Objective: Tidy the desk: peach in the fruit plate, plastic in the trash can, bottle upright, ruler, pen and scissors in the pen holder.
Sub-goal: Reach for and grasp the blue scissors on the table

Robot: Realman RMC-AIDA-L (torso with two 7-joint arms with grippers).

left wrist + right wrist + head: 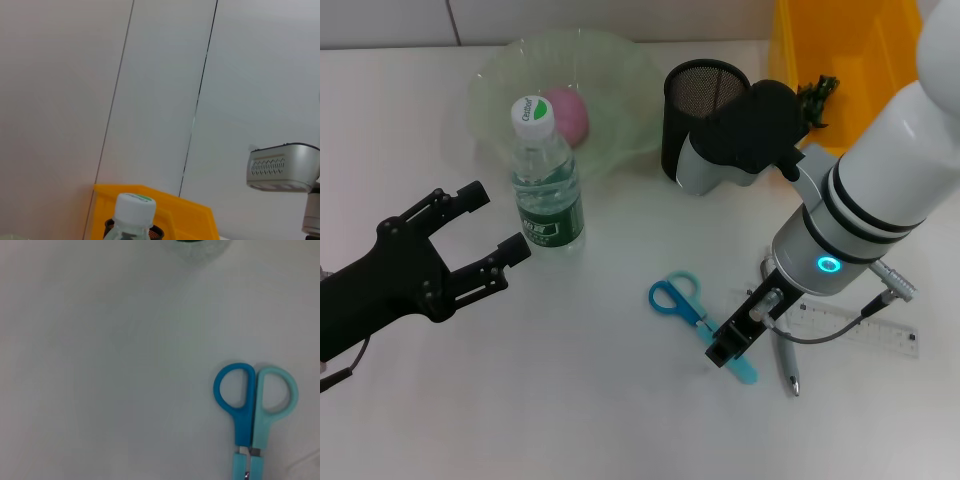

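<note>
Your head camera looked down over the whole desk (570, 420). The left wrist camera faced the wall past the bottle (547, 180) (131, 217); the right hovered close above the scissors (685, 305) (252, 412).

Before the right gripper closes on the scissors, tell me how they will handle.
The scissors lie flat and closed, so they probably lift as one stiff piece. The right gripper sits over the blade end, so the handle loops may sag. Their smooth plastic could slide on the table.
</note>
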